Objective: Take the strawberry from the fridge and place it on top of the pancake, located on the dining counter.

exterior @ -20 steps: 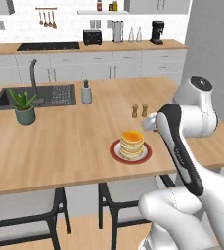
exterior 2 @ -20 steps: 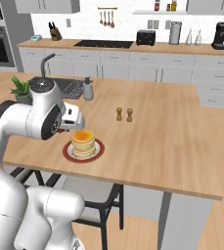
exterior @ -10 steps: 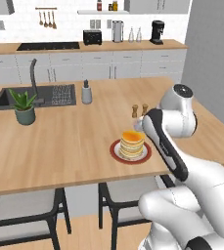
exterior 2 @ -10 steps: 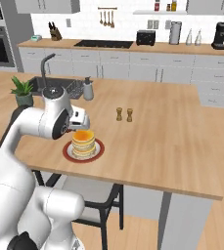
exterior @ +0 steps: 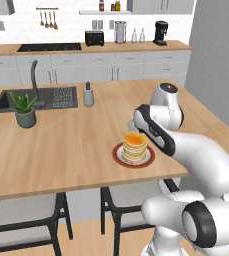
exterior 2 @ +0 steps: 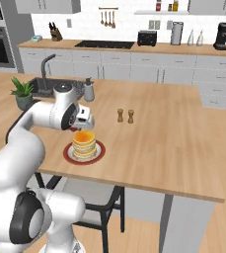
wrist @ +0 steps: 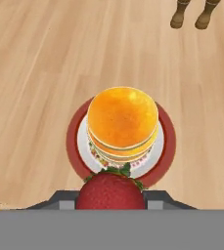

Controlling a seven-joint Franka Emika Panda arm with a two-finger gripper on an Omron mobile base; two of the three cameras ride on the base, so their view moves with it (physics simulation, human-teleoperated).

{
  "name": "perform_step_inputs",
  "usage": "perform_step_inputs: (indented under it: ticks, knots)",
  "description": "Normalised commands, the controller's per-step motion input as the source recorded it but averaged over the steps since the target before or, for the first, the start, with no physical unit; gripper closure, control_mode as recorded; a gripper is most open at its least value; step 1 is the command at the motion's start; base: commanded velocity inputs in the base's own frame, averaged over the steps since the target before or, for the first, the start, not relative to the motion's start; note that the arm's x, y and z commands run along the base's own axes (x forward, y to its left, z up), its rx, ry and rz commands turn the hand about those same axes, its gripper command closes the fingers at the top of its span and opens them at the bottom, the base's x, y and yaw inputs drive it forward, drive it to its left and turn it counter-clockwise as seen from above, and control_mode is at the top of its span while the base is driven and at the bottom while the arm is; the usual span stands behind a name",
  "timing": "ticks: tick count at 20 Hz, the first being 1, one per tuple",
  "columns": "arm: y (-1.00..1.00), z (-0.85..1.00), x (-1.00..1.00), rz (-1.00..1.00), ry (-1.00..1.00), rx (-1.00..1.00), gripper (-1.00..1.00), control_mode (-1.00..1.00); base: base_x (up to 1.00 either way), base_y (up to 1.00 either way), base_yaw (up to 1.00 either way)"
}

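The strawberry point(wrist: 111, 188) is red with green leaves, and my gripper point(wrist: 111, 198) is shut on it between its grey fingers. Just ahead of it in the hand view sits the pancake point(wrist: 122, 122), a golden stack on a red-brown plate point(wrist: 165, 146). On the dining counter point(exterior: 76, 145) the pancake point(exterior: 135, 146) stands near the front edge, and my gripper point(exterior: 134, 123) hovers just behind and above it. From the right base view, the gripper point(exterior 2: 80, 128) hangs at the stack's point(exterior 2: 84, 143) upper left, with a bit of red showing. The fridge is out of view.
Two brown shakers point(exterior 2: 125, 115) stand beyond the plate. A potted plant point(exterior: 24, 107), a dark sink point(exterior: 36, 97) with faucet and a soap bottle point(exterior: 88, 95) lie to the left. Dark stools point(exterior: 131, 200) tuck under the front edge.
The arm has swung left and the hand has closed in on the pancake stack, carrying the strawberry. The plate and stack have stayed put.
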Motion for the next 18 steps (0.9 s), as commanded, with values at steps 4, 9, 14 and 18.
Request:
perform_step_inputs:
  ticks: [4, 9, 14, 18]
  knots:
    - [0.00, -0.38, 0.43, 0.00, 0.00, -0.03, 1.00, -1.00, 0.00, 0.00, 0.00]
    - [0.04, -0.39, 0.34, 0.00, 0.01, -0.06, 1.00, -1.00, 0.00, 0.00, 0.00]
    - [0.00, -0.27, 0.17, 0.00, 0.03, -0.02, 1.00, -1.00, 0.00, 0.00, 0.00]
    - [0.00, -0.23, 0.07, 0.00, 0.04, -0.01, 1.00, -1.00, 0.00, 0.00, 0.00]
